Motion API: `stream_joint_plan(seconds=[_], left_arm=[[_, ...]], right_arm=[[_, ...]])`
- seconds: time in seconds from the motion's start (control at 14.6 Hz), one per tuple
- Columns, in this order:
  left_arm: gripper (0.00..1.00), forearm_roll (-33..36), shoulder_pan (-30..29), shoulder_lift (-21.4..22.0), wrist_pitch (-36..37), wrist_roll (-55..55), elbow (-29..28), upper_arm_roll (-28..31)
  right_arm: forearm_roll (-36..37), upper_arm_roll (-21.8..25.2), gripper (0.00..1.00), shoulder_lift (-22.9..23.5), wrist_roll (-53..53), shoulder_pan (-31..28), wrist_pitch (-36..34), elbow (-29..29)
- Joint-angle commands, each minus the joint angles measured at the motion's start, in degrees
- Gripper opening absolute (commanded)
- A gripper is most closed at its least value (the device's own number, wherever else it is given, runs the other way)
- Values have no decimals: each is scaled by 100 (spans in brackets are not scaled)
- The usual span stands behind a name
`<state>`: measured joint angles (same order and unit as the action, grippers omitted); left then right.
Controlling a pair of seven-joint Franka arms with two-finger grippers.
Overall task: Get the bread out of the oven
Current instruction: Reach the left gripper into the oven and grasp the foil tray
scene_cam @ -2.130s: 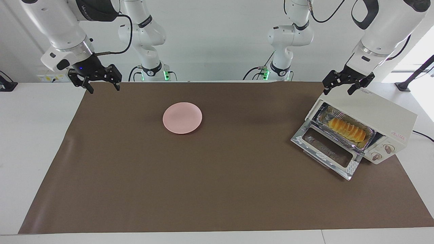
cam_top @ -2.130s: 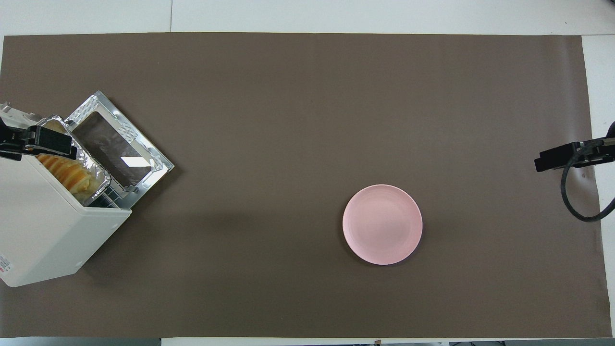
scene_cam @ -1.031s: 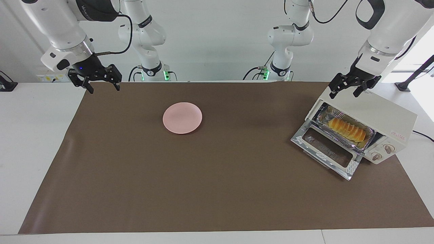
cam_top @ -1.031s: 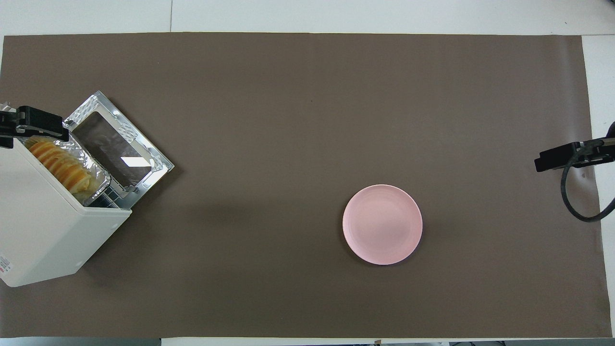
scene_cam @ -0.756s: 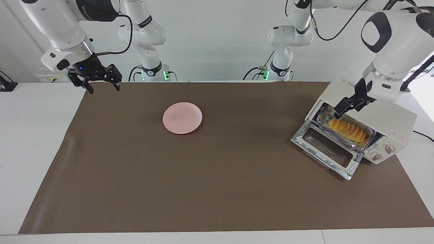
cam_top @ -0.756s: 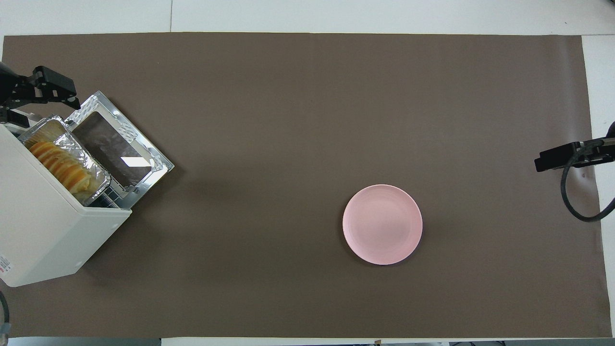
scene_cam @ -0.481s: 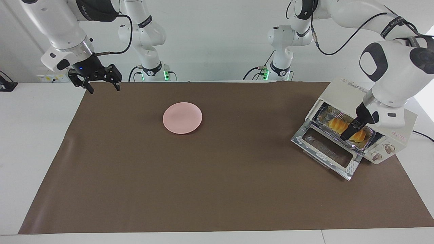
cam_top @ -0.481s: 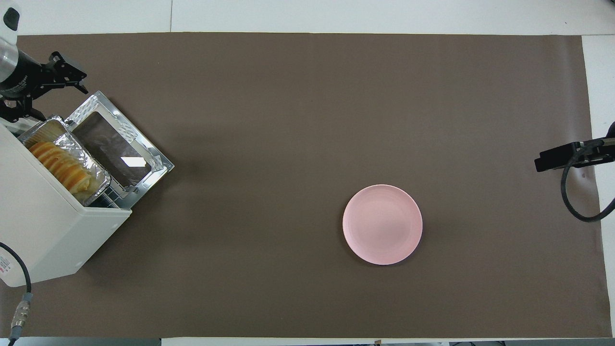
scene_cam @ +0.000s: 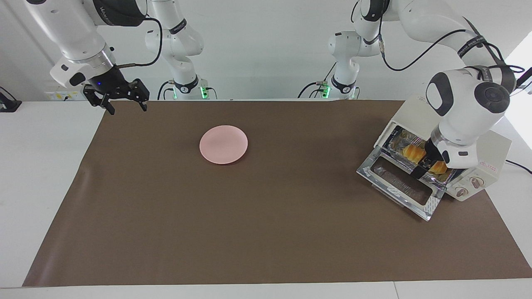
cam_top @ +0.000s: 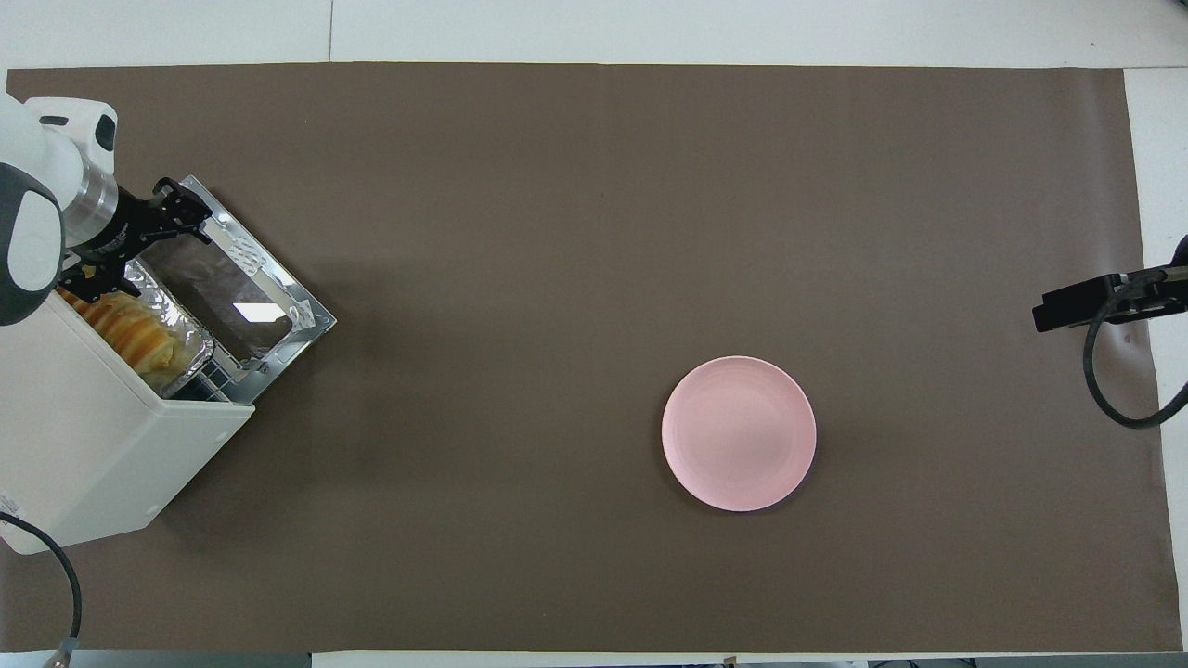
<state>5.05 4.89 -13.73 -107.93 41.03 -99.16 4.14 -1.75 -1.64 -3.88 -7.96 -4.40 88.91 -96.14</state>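
The cream-white oven stands at the left arm's end of the table. Its glass door lies dropped open. In its mouth the golden ridged bread lies in a crinkled foil tray. My left gripper hangs low over the bread, open, with nothing in it. I cannot tell whether it touches the loaf. My right gripper waits open over the mat's edge at the right arm's end.
A pink plate lies on the brown mat, toward the right arm's end from the middle. The left arm's wrist arches over the oven's top. The oven's knobs face away from the robots.
The left arm has swung from above the oven's top, out over the open door, and lowered its gripper low over the bread. The right arm has not moved.
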Motion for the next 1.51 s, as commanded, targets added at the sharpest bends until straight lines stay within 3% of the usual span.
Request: stream_joint_plan(seconds=[0.0,0.34,0.48,0.62,0.69,0.82,0.89,0.96,1.17,1.44], left_arm=[[100,146,91,345,-280,212,-621,69],[99,146,22,275,-1001,389,-1070,69],[78,146,4,274,-1045,388,-1087,61],[67,146,-5,292,-1132,371,-1236,69],[57,146,-14,292,-1229,362,-1315,69],[27,146,-58,301,-1213,362,-1377,69],[7,146,-58,301,-1221,345,-1378,69],[0,146,-49,292,-1195,336,-1360,69],[0,154,65,266,-1134,143,-1229,61],[0,181,1091,-304,-598,3,263,17]], right_arm=[[43,-47,100,-8,23,-78,-58,8],[43,-47,100,-8,23,-78,-58,8],[43,-47,100,-8,23,-78,-58,8],[43,-47,100,-8,23,-78,-58,8],[43,-47,100,-8,23,-78,-58,8],[43,-47,100,-8,23,-78,-58,8],[43,-47,100,-8,23,-78,-58,8],[43,-47,100,-8,23,-78,-58,8],[43,-47,100,-8,23,-78,-58,8],[43,-47,100,-8,23,-78,-58,8]])
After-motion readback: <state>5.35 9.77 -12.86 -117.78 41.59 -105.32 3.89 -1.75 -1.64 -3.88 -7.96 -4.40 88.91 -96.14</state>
